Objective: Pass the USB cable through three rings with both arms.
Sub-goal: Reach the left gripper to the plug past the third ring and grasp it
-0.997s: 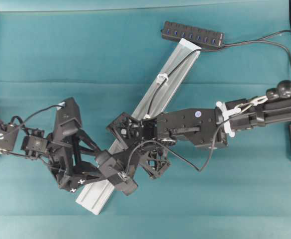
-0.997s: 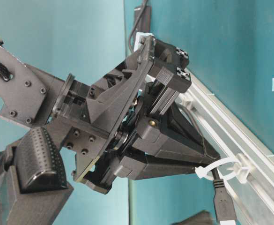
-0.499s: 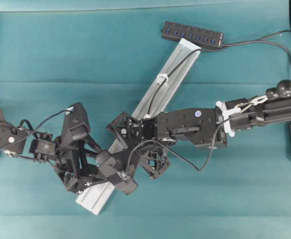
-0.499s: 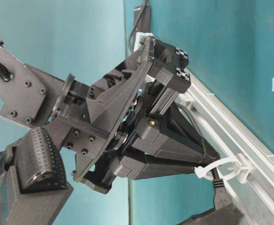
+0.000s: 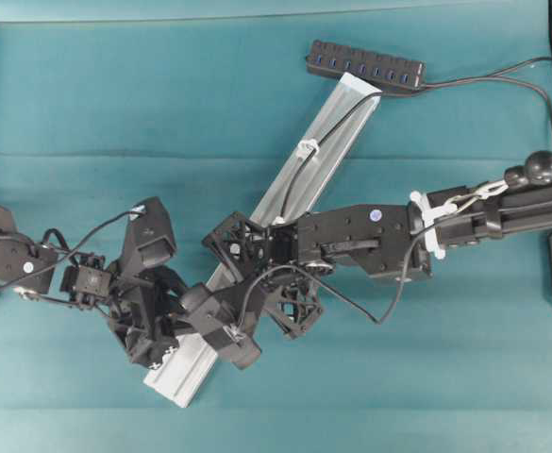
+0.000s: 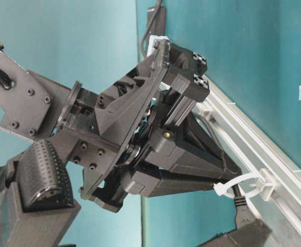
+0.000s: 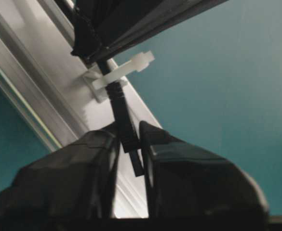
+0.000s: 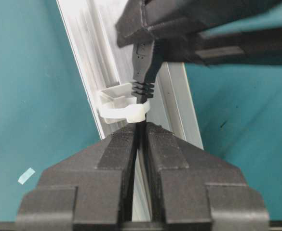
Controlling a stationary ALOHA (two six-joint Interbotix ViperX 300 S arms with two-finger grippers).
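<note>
The USB cable (image 5: 325,129) runs from the black hub (image 5: 365,64) down the silver rail (image 5: 337,123), through a ring (image 5: 307,147) and a second ring (image 5: 278,221). At the lowest ring (image 8: 124,111) my right gripper (image 8: 141,129) is shut on the cable just behind the loop. The plug (image 8: 144,62) sticks out past that ring. My left gripper (image 7: 128,134) is shut on the plug (image 7: 125,122) below the ring (image 7: 121,74). In the table-level view the right gripper's tip (image 6: 234,172) touches the ring (image 6: 243,185), and the plug (image 6: 241,213) hangs beneath.
The rail lies diagonally on a teal cloth, with both arms crowded over its lower end. A second black cable (image 5: 502,80) leaves the hub to the right edge. A scrap of pale tape (image 8: 26,175) lies on the cloth right of the rail.
My left gripper closed from wide open onto the plug. The right gripper has not moved and keeps its hold.
</note>
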